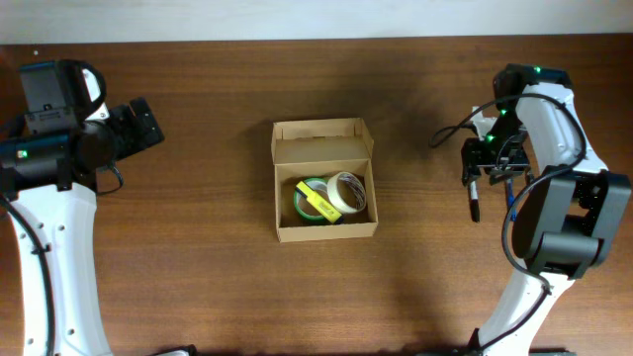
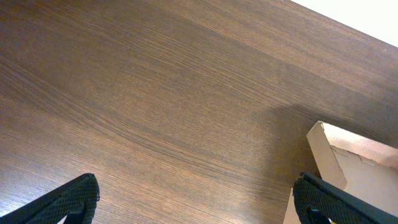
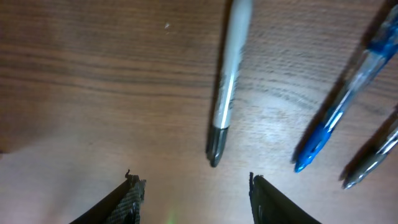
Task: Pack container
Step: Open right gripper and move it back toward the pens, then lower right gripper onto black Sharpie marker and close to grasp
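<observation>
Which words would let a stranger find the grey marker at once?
On the table, look just ahead of the right gripper, where pens lie. The marker is grey with a dark tip; the pen beside it is blue.

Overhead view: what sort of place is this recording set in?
Likely a lab or office workbench: a bare wood-grain table, a white left arm and right arm at its ends, a cardboard box holding tape rolls, and pens lying before the right hand.
</observation>
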Robot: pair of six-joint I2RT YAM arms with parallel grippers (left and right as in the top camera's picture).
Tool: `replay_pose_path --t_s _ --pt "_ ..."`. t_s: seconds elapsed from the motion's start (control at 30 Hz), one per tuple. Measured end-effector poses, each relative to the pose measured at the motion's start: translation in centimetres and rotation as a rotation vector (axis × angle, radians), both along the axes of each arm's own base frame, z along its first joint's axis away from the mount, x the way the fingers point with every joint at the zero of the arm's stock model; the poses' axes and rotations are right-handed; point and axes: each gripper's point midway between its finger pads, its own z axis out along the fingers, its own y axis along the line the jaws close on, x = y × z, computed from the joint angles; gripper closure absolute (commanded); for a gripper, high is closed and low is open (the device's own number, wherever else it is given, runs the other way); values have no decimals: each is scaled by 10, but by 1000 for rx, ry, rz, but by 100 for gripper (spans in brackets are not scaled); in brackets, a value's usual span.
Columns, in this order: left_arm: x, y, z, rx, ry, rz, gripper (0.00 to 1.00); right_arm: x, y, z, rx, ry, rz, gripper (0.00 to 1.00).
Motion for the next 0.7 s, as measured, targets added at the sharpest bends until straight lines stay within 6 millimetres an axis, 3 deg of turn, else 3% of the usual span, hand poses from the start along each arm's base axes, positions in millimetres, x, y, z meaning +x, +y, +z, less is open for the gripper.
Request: replay_pose_path --t_s 0.13,0.43,0.7 --pt "0 0 0 0 0 0 1 -3 -3 -10 1 4 -3 46" --pt "0 0 0 0 0 0 1 -37 1 -51 18 95 3 49" --pt "0 0 0 0 0 0 1 -47 3 -62 24 117 8 57"
